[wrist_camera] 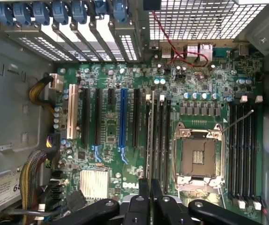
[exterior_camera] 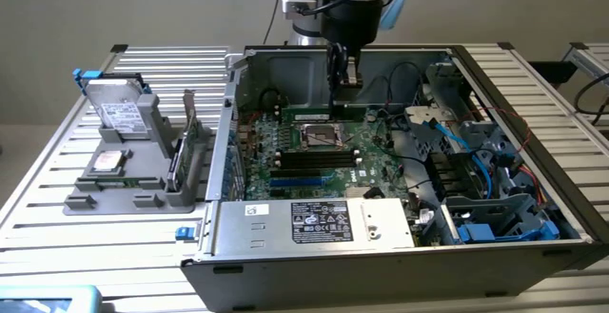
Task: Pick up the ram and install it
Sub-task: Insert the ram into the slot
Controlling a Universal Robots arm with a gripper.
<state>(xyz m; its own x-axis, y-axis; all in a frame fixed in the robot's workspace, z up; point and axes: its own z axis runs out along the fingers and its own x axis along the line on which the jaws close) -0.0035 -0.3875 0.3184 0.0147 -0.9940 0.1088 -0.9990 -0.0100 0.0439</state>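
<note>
The claw (wrist_camera: pixel 150 187), clenched on the ram (wrist_camera: pixel 148 136), holds it edge-down over the memory slots (wrist_camera: pixel 162 136) beside the processor socket (wrist_camera: pixel 198 157); pickup looks done, seating seemingly unfinished.

Bright even light, soft shadows inside the case (exterior_camera: pixel 400 274) (motherboard (wrist_camera: pixel 108 124) well lit)
</note>
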